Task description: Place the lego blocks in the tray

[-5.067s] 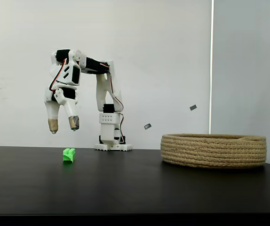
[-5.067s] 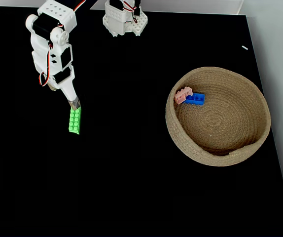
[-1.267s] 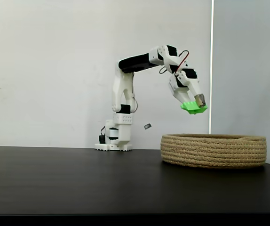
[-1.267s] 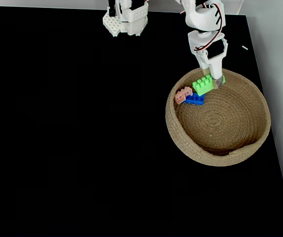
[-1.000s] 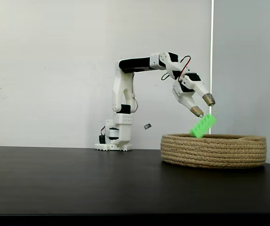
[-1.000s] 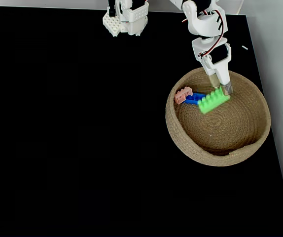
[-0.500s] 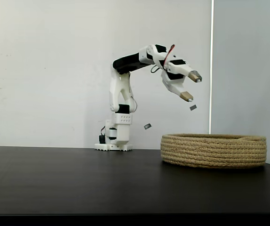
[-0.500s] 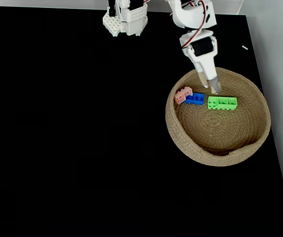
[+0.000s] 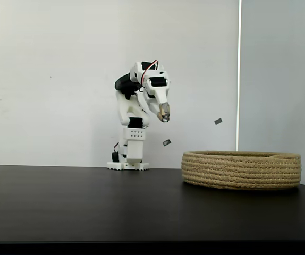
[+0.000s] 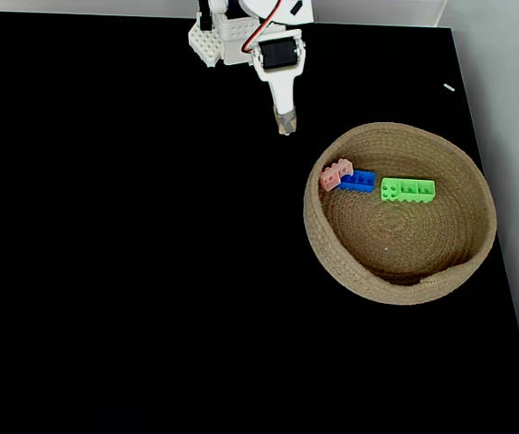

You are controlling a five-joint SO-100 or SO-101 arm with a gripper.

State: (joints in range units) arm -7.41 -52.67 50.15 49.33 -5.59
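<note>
Green brick (image 10: pixel 408 189), blue brick (image 10: pixel 357 181), pink brick (image 10: pixel 335 174) all inside basket (image 10: pixel 476 235): task looks finished. Gripper (image 10: pixel 284 122) near base, jaws nearly together, holding nothing. Desk (image 10: pixel 133 289) bare.

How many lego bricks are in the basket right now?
3, all in the woven basket: pink brick touching blue brick, green brick apart, rightward. None seems hidden.

The tray (image 10: pixel 401 280) sits on the table (image 10: pixel 151 271) toward the right in a fixed view. Inside it, along its far side, three lego blocks lie in a row: one (image 10: pixel 335 174) at left touching the next (image 10: pixel 358 181), and the third (image 10: pixel 408 189) just beside, to the right. The arm's base (image 9: pixel 127 156) stands behind and left of the tray (image 9: pixel 241 170).
</note>
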